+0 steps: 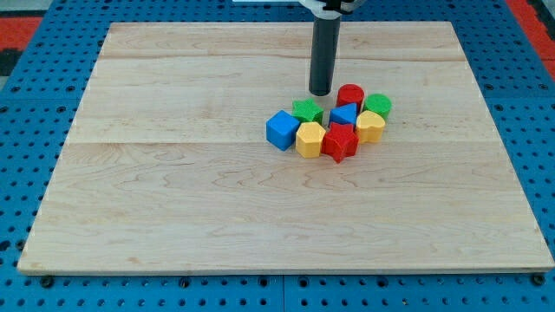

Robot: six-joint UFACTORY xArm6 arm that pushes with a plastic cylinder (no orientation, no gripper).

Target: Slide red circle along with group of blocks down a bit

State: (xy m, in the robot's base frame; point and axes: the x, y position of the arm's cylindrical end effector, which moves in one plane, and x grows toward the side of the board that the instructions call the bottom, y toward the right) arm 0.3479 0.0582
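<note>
Bare wooden board [173, 217] stretches wide toward the view's bottom below the cluster, where the red star [339, 143] fronts the yellow hexagon [310, 139], blue cube [281, 129] and red circle [349, 95], with my tip [321, 92] empty, grasping nothing, just left of that circle.

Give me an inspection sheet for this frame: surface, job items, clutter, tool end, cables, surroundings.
Surface: wooden board, pale, flat.
Job's things: red circle at the cluster's top, touching the group of blocks: green star, green block, small blue block, blue cube, yellow block, red star, yellow heart.
Clutter: nothing seen.
Grippers: no pincer; my tip sits just left of the red circle, above the green star.
Cables: nothing seen.
Surroundings: blue pegboard around the board.
</note>
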